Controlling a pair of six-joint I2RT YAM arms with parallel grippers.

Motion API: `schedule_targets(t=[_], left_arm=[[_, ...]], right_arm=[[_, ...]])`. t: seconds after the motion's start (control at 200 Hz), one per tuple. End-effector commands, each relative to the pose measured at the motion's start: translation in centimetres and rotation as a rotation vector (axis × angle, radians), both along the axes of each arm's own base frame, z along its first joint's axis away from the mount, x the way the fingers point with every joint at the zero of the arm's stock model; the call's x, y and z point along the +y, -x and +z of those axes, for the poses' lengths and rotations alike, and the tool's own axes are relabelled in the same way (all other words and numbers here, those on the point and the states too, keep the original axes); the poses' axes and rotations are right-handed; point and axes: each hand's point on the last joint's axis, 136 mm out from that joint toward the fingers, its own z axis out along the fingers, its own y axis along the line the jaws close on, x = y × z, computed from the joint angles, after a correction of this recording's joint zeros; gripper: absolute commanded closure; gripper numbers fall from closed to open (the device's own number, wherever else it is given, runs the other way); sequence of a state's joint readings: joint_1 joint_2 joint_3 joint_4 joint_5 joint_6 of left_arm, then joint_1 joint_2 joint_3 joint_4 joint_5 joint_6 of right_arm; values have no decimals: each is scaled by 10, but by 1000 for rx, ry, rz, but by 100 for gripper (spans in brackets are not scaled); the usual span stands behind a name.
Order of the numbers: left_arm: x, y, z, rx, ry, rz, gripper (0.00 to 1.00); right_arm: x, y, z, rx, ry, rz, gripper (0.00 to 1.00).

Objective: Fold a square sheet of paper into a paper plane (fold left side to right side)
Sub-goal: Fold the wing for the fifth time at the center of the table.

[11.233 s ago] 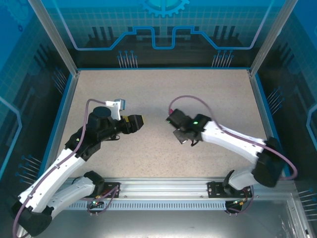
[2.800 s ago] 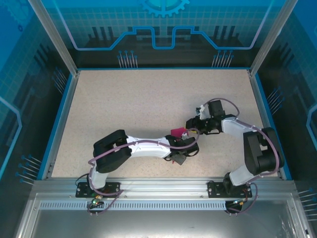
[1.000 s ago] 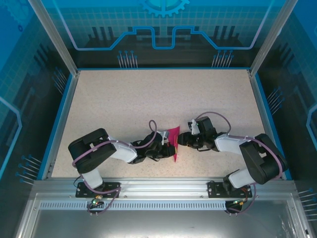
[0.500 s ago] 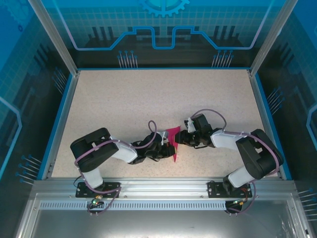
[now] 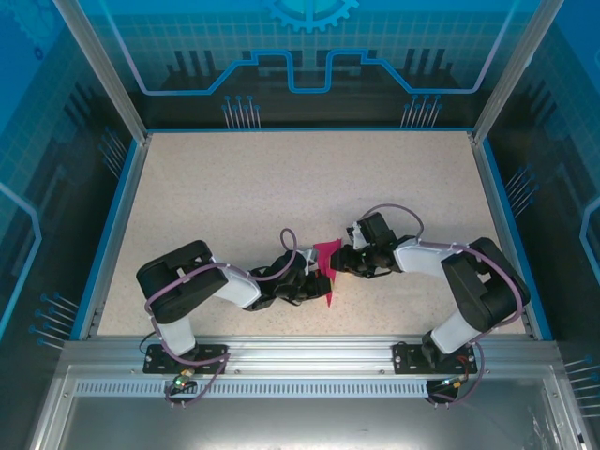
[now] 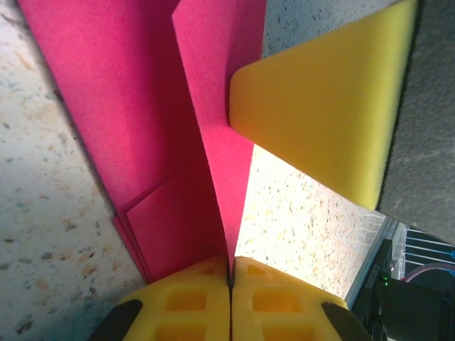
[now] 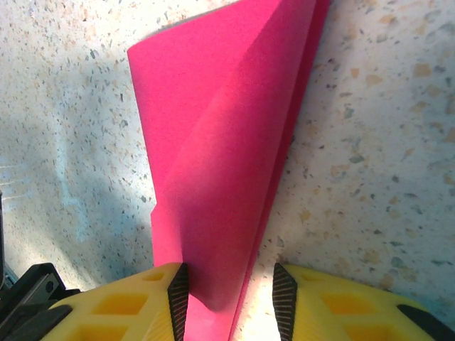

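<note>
We have the pink paper (image 5: pixel 326 272) lying on the table (image 5: pixel 281 187) between our arms, its long axis running near to far, the left gripper (image 6: pixel 229 268) pinched tight on a raised flap and the right gripper (image 7: pixel 231 284) astride it, jaws narrowly parted.
</note>
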State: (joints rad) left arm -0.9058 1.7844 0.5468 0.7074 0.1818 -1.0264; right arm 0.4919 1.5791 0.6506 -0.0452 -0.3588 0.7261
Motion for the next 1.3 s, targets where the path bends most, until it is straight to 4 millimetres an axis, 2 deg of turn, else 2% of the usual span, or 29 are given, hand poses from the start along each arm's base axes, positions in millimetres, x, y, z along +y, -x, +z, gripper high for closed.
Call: schedule_targets(t=[0.0,0.245,0.55,0.635,0.785,0.965,1.16,1.296], left_arm=[[3,2,-4,20,6,1,90],[4,1,1,9,15,-4,86],[13,0,12,-11,26,15,69],[19,-1,17,-17,30,24,66],[41,-11,25,-20,26,84,60],[50,-25,35,-16,57,102,59],[42,-40,33,9,80,95,61],[34,-52,35,17,112,88,66]], right_arm=[[1,14,-19,55,58,27,60],[0,14,-21,58,66,28,61],[-1,15,-22,65,72,32,61],[-1,15,-22,66,73,32,61],[0,14,-21,60,70,34,61],[0,15,-21,63,69,38,61],[0,15,-21,60,70,42,61],[0,15,-21,59,68,44,61]])
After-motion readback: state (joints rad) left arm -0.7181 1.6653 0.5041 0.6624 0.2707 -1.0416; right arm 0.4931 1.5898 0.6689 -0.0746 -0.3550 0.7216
